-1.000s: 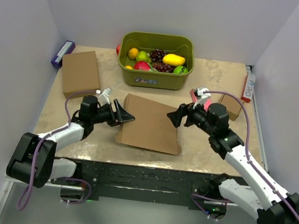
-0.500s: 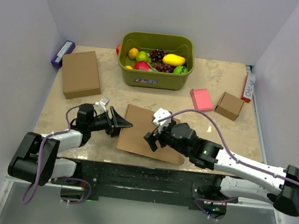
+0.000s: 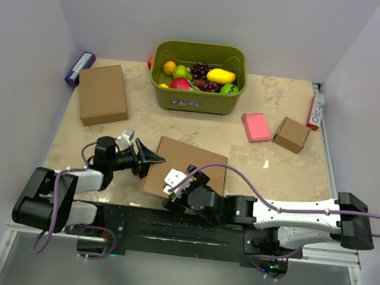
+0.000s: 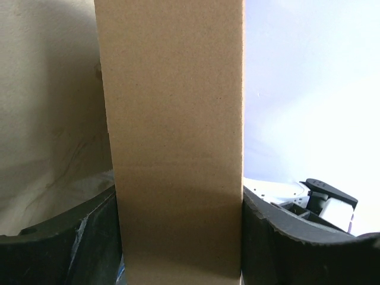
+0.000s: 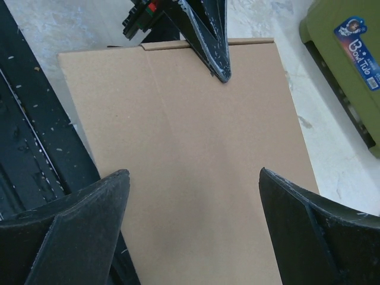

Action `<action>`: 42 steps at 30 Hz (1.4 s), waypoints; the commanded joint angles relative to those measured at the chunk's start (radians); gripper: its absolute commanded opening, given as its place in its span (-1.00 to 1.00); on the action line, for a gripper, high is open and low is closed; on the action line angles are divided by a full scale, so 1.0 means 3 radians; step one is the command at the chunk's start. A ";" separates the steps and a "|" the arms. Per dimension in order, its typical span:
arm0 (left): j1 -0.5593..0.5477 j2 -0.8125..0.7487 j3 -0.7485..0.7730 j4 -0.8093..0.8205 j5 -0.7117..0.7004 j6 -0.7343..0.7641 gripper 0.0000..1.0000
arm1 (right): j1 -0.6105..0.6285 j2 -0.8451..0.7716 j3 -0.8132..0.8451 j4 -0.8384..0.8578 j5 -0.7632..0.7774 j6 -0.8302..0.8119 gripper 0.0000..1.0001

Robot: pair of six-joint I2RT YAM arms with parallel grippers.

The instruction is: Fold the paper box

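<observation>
Now the right arm has swung round from the far side and dropped low along the near edge, and its right gripper [image 5: 193, 175] hangs spread wide over the paper box [image 3: 195, 158], with nothing caught between its fingers. The left gripper [image 3: 156, 158] is clamped on the box's edge, and its wrist view shows cardboard filling the gap from finger to finger. The box itself has slid nearer the arms' bases. It is held up off the table, already folded into a thick box shape, directly beneath the right gripper and stretching away from the left gripper's tips. My read is that one hand anchors while the other lines up on a panel, with most of the folding already done. The table [image 3: 274, 185] is a mottled beige slab inside pale walls. Well beyond both grippers sits the green bin [image 3: 194, 103] of fruit. A flat cardboard rectangle [image 3: 102, 94] lies beyond the left gripper, and a pink pad [image 3: 255, 127] and a small cardboard cube [image 3: 291, 134] lie far off behind the right one.
</observation>
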 commanded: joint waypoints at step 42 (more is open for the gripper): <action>0.0186 -0.0302 -0.0417 0.0606 0.0284 -0.0600 -0.57 | 0.0401 0.1108 0.0061 0.0454 0.1832 -0.0598 0.98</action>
